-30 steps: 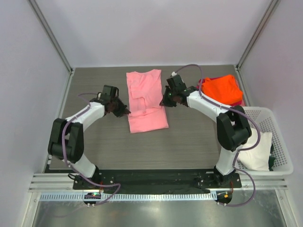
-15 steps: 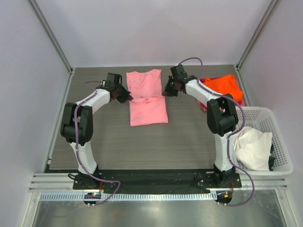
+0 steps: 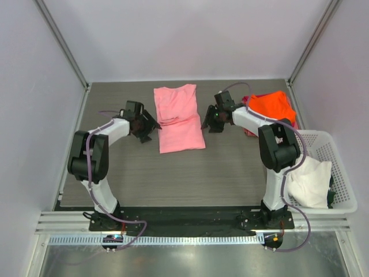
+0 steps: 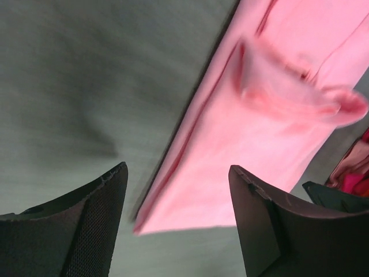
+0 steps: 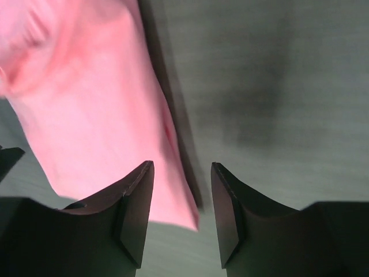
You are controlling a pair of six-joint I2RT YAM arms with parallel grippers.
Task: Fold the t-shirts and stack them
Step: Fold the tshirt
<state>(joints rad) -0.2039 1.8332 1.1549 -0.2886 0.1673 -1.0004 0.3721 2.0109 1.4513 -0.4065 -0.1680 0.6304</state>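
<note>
Flanking the part-folded light pink t-shirt point(image 3: 179, 118) from above: left gripper point(image 3: 147, 126) just beside one long edge, right gripper point(image 3: 209, 123) just beside the other, likely to take both sides together. Waiting at far right: orange t-shirt point(image 3: 271, 108), probably the stack's start. Left wrist: jaws wide, empty, over the shirt's edge. Right wrist: jaws narrower, empty, straddling the opposite edge

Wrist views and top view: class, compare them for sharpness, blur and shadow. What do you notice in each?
Left wrist: the pink shirt is smeared and soft; the dark fingers look crisper. Right wrist: similar blur, a dark shadow band along the shirt's edge, and a blotch on the table. Top external: sharp and evenly lit, with only faint shadows.
</note>
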